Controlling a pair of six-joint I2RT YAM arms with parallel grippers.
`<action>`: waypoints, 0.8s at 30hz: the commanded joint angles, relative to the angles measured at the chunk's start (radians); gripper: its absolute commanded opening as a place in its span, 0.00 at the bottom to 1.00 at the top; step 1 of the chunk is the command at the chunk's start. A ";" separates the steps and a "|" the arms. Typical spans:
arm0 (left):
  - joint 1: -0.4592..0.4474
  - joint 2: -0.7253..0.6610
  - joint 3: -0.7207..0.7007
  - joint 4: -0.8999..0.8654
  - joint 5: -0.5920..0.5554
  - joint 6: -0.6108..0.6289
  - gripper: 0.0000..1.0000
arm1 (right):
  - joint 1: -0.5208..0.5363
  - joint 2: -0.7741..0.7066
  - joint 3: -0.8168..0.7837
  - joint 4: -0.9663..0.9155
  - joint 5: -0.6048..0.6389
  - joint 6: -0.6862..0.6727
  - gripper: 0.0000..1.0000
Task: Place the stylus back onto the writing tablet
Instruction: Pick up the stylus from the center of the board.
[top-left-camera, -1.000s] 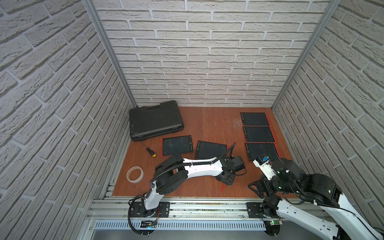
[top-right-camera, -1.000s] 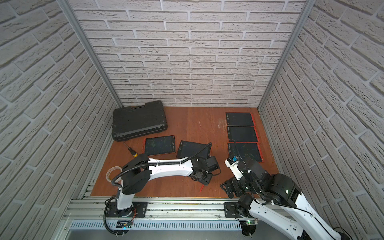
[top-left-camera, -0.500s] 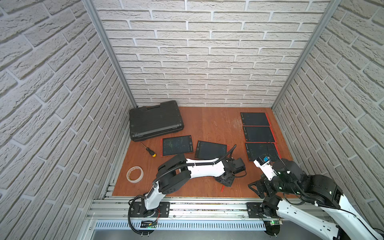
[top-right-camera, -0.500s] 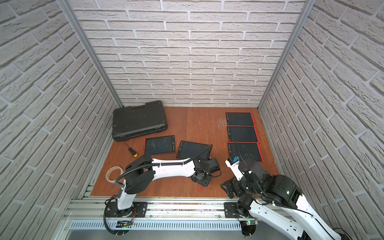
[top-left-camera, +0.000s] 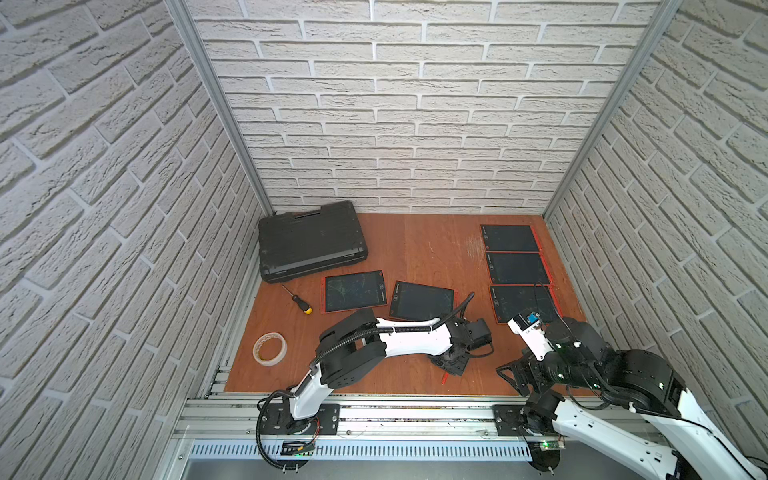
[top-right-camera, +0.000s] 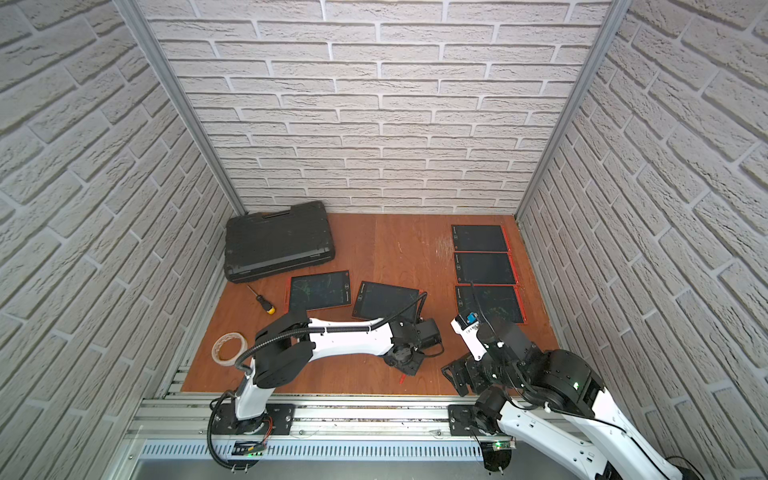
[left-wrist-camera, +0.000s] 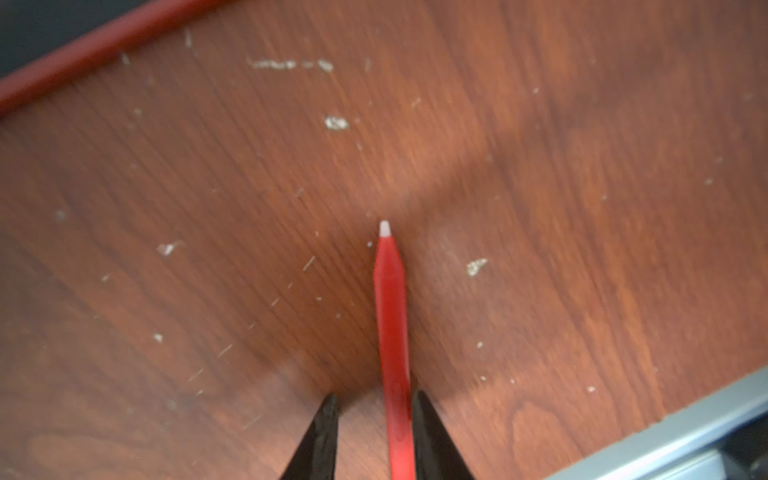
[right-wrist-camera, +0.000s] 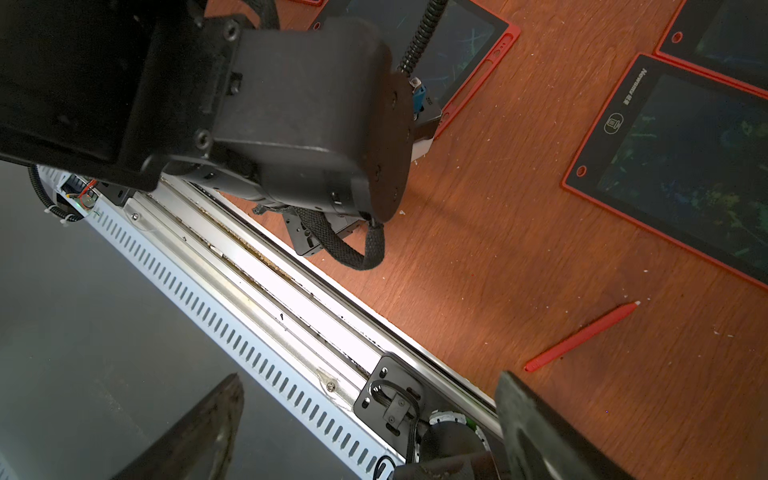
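Observation:
A red stylus (left-wrist-camera: 390, 324) with a white tip lies on the wooden table near the front rail. My left gripper (left-wrist-camera: 374, 395) straddles it, low over the wood (top-left-camera: 451, 365). The stylus lies against one finger and a gap shows on the other side, so the jaws are narrow but open. In both top views only the stylus end (top-right-camera: 402, 378) peeks out below the gripper. The nearest writing tablet (top-left-camera: 420, 301), black with a red frame, lies just behind. My right gripper (right-wrist-camera: 370, 376) hangs wide open and empty above the front rail (top-left-camera: 513, 376).
A second red stylus (right-wrist-camera: 582, 336) lies loose in front of the near right tablet (right-wrist-camera: 685, 166). Three tablets (top-left-camera: 513, 268) line the right wall and another (top-left-camera: 353, 291) lies left of centre. A black case (top-left-camera: 309, 239), screwdriver (top-left-camera: 297, 298) and tape roll (top-left-camera: 269, 348) sit left.
The left jaws have narrowed around the stylus. Both arms stay almost where they were, and the right gripper is unchanged.

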 joint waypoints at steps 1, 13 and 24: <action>-0.005 0.026 0.015 -0.024 -0.007 0.001 0.27 | 0.008 -0.009 -0.005 0.030 0.012 0.005 0.94; -0.005 0.031 0.017 -0.026 -0.010 0.010 0.14 | 0.007 0.000 -0.007 0.031 0.017 0.003 0.94; -0.002 -0.002 0.021 -0.041 -0.037 0.010 0.07 | 0.007 0.007 -0.007 0.032 0.018 0.006 0.94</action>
